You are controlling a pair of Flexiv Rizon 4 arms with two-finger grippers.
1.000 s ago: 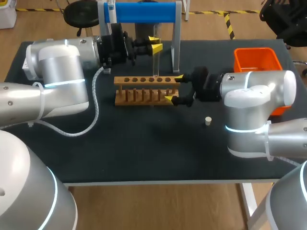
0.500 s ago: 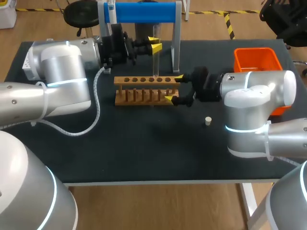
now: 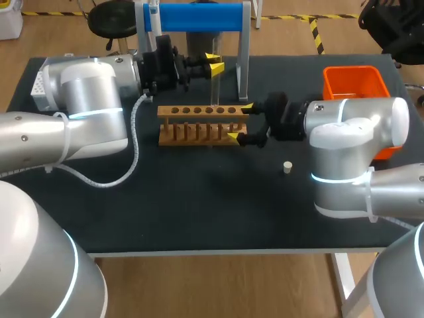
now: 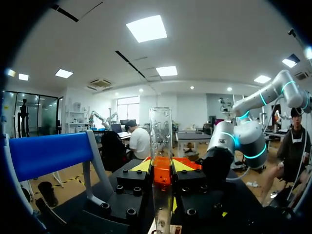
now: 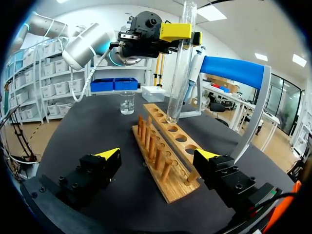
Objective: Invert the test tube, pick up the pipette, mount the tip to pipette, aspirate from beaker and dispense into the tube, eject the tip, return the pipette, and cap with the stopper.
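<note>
rack (image 3: 202, 124): mid-bench (image 3: 199, 212), lying left to right.
test tube (image 3: 214, 89): upright over the rack's rear holes, toward its right end, pinched between the left gripper's (image 3: 214, 61) fingers.
right gripper (image 3: 240, 121): fingers spread before and behind the rack's right end, apart from it.
stopper (image 3: 287, 167): right of the rack, nearer the front.
bin (image 3: 354, 83): back right corner.
stand (image 3: 199, 16): behind the rack.
beaker (image 5: 127, 103): beyond the rack's left end.

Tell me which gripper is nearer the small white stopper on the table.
Right. The right gripper sits open at the end of the wooden rack, not far from the stopper. The left gripper holds the test tube above the rack, farther away.
</note>
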